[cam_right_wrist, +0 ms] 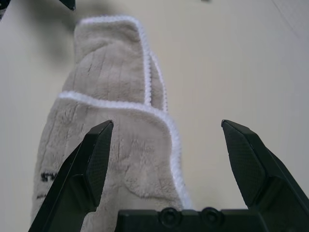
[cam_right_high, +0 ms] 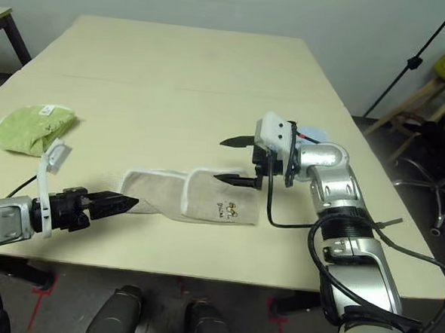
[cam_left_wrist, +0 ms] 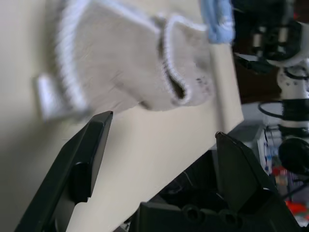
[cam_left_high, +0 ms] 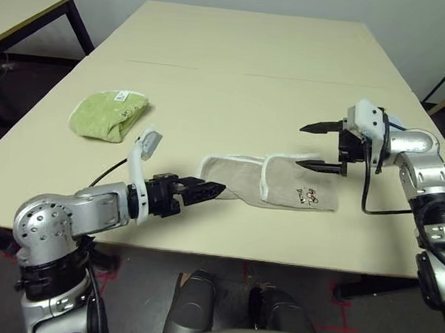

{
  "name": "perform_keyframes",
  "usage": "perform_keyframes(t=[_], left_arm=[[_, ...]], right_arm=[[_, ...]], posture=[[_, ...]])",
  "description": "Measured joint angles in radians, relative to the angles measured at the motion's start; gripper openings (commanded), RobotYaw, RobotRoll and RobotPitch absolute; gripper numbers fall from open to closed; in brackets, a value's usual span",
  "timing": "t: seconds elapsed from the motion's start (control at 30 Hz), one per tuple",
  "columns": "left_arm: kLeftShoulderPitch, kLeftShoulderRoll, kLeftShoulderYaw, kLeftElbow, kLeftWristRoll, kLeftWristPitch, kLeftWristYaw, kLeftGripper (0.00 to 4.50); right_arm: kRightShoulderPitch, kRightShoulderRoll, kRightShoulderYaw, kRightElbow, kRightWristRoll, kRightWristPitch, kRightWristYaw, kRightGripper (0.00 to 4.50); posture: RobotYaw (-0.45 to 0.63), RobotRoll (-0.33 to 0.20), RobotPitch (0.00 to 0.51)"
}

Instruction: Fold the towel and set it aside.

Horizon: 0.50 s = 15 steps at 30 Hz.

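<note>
Left eye view: folded towel (cam_left_high: 271, 182) between both empty, wide-open pincers (cam_left_high: 206, 190) (cam_left_high: 320, 147); green cloth (cam_left_high: 108, 114) well apart.

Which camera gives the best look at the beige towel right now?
The left eye view: the whole towel lies folded on the table, embroidered mark visible. The right eye view shows the same. The right wrist view shows one end close up; the left wrist view shows it blurred.

Beige-grey towel (cam_left_high: 271, 182), white-edged, folded flat near table's front edge

Towel (cam_left_high: 270, 183) fuzzy terry cloth; table (cam_left_high: 236, 69) smooth matt.
</note>
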Motion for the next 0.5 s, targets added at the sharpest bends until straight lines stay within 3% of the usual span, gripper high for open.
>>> perform_keyframes(t=[0.1,0.17,0.5], left_arm=[[0.031,0.081,-0.122,-0.001,-0.205,-0.185,0.205,4.47],[0.042,0.111,-0.190,-0.007,-0.288,-0.285,0.292,4.47],[0.074,0.149,-0.391,-0.026,-0.341,-0.507,0.413,4.47]], right_arm=[[-0.016,0.002,0.000,0.033,0.006,-0.010,0.045,4.50],[-0.029,0.002,0.000,0.038,0.017,-0.007,0.076,4.50],[-0.042,-0.010,-0.001,0.032,0.022,0.045,0.125,4.50]], posture=[[0.23,0.000,0.132],[0.23,0.000,0.134],[0.21,0.000,0.144]])
